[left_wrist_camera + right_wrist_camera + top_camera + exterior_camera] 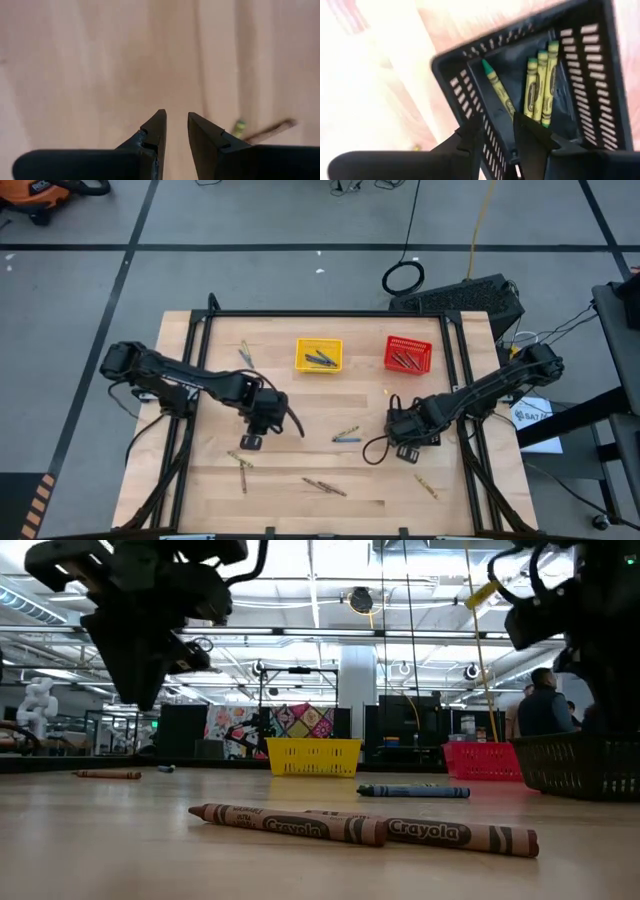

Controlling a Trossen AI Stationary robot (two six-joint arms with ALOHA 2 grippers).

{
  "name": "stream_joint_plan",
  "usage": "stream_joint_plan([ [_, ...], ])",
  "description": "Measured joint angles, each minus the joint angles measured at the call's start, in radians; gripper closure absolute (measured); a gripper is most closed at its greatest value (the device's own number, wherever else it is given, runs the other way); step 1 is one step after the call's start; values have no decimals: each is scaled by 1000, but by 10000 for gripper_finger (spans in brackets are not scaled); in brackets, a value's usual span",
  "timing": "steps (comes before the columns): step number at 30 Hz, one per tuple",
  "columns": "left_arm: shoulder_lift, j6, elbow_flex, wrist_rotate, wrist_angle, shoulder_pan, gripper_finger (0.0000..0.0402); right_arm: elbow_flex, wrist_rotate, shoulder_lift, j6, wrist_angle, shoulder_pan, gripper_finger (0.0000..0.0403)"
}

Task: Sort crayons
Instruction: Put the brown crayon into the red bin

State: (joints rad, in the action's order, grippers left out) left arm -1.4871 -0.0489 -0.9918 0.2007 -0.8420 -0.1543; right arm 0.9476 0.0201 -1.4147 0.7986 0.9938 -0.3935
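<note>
Above the black mesh basket (580,65), where green wax crayons (540,90) are seen lying, the right gripper (497,132) is held narrowly parted and empty; the left gripper (176,122), likewise, is poised narrowly parted over the wooden table (200,480)

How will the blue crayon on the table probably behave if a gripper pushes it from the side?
The blue crayon looks like a round, paper-wrapped stick lying flat on the smooth wooden table, so it will probably roll rather than slide. It seems thin and light, so a small touch may move it. It is likely stiff, but might snap under hard pressure.
</note>
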Motion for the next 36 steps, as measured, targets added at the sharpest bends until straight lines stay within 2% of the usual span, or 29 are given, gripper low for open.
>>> stream_joint_plan([
  [6, 29, -82, 0, -144, -138, -24, 324, 61, -26, 0, -24, 4, 0, 309],
  [9, 31, -128, 0, -169, -214, -34, 324, 92, -31, 0, -63, 4, 0, 309],
  [15, 30, -236, 0, -249, -272, -46, 324, 146, -145, 0, -127, -1, 6, 308],
  [19, 30, -279, 0, -296, -317, -43, 324, 156, -151, 0, -154, -25, 21, 308],
  [25, 31, -189, 26, -396, -370, -42, 324, 156, -153, 0, -160, -26, 21, 309],
  [36, 32, -77, 132, -392, -278, -36, 324, 155, -154, 0, -165, -25, 21, 309],
])
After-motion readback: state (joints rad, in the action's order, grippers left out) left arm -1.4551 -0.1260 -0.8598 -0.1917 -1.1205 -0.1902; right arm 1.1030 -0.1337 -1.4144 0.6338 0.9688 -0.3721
